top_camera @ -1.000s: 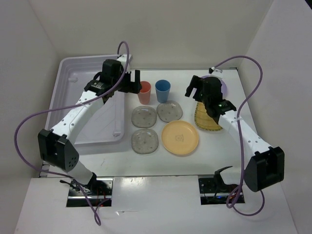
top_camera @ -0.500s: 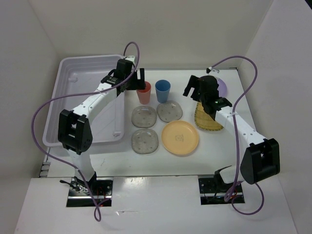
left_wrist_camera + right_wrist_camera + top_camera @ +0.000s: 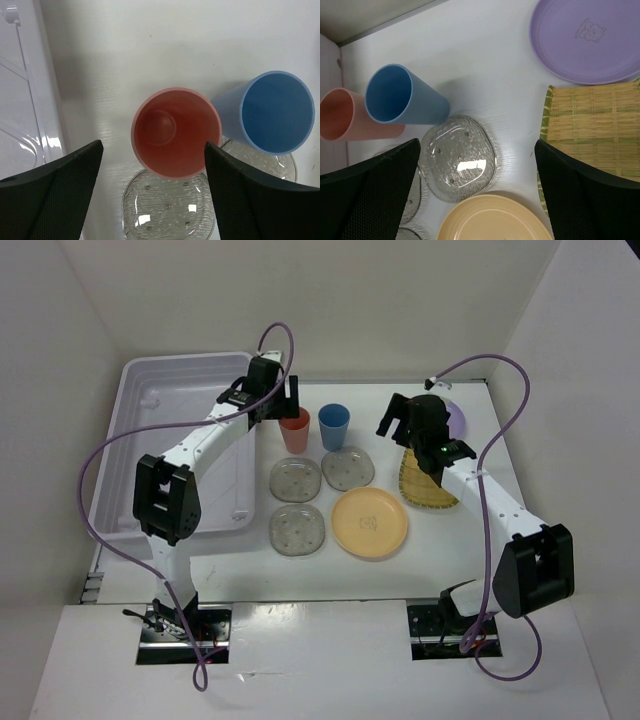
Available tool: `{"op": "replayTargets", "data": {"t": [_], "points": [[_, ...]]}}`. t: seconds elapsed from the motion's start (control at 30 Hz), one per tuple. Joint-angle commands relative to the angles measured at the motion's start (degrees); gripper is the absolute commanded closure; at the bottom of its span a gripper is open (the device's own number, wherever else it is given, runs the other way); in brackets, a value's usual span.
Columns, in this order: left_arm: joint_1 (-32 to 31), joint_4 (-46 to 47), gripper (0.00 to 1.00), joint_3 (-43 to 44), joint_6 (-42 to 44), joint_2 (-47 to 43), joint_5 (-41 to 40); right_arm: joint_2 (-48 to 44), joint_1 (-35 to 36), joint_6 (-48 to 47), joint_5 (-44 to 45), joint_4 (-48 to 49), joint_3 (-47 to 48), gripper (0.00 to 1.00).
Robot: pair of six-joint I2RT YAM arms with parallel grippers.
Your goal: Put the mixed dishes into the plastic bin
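Observation:
My left gripper [image 3: 283,402] is open, straddling the upright salmon cup [image 3: 295,429] from above; in the left wrist view [image 3: 153,145] the cup [image 3: 175,132] sits between the jaws. The blue cup [image 3: 334,425] stands right of it. Three clear saucers [image 3: 296,479], [image 3: 348,468], [image 3: 297,529], the orange-yellow plate [image 3: 369,522], the woven plate [image 3: 425,485] and the lavender plate [image 3: 455,418] lie on the table. My right gripper [image 3: 398,422] is open and empty above the table. The plastic bin [image 3: 170,380] is at the left.
White walls enclose the table on the left, back and right. The bin's right rim [image 3: 20,100] lies just left of the salmon cup. Purple cables loop over both arms.
My left gripper has moved right from over the bin's right edge to above the salmon cup. The right arm shifted slightly, then stayed. No dish has moved.

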Motion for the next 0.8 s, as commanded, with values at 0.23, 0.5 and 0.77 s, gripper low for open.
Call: {"op": "replayTargets", "data": {"t": [0.23,0.5,0.77], "points": [[-0.7,-0.8,0.14,2.0,0.9,2.0,-2.0,-0.1,-0.3,0.1,2.5,1.6,2.3,0.01],[-0.7,-0.8,0.15,2.5,2.0,4.3,-4.4,-1.1,-0.3,0.7,3.0,1.1,1.8,0.01],[-0.7,-0.8,0.27,3.5,2.0,6.0,-5.0,-2.3,-0.3,0.7,3.6,1.1,1.2,0.01]]}}
